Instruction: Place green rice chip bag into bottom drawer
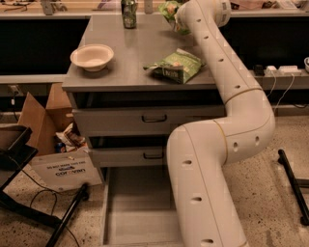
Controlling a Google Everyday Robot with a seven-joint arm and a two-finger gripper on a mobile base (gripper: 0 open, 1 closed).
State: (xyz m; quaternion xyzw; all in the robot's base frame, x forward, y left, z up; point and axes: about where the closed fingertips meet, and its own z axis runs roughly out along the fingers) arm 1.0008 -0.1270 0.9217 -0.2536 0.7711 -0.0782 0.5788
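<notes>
- The gripper [180, 21] was at the far back of the cabinet top [130, 46], right by the bright green bag [170, 9]; the arm [217, 144] covered it, so I could not tell its state
- Only part of that bag showed
- The bottom drawer [137, 212] stood pulled out, its right side hidden behind the arm
- A paler bag [177, 66] lay nearer the front

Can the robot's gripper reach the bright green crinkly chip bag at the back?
Probably yes. The gripper sits at the back of the grey cabinet top, right beside the bright green wrinkly chip bag. The paler olive-green bag lies nearer, out of the way.
</notes>
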